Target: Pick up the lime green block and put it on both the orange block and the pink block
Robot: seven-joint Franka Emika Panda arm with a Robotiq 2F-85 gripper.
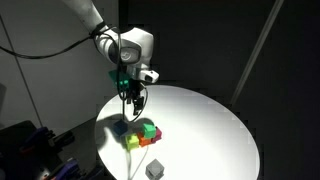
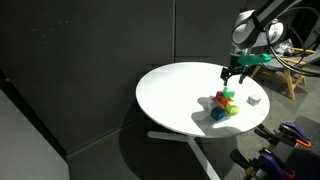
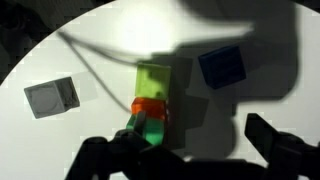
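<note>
The lime green block (image 1: 148, 128) sits highest in a tight cluster of cubes on the white round table (image 1: 210, 120). It seems to rest on the orange block (image 1: 145, 143) and the pink block (image 1: 157, 134). It is also on top in an exterior view (image 2: 228, 95). In the wrist view the lime green block (image 3: 150, 128) lies just past the orange block (image 3: 150, 106), close to one finger; pink is hidden there. My gripper (image 1: 133, 98) hangs above the cluster, open and empty, and shows in the wrist view (image 3: 190, 150) and an exterior view (image 2: 235, 80).
A paler yellow-green cube (image 3: 153, 78) touches the orange block. A dark blue cube (image 3: 222, 66) lies beside the cluster. A grey cube (image 3: 52, 96) lies apart, nearer the table's edge (image 1: 154, 170). Dark wall panels stand behind the table.
</note>
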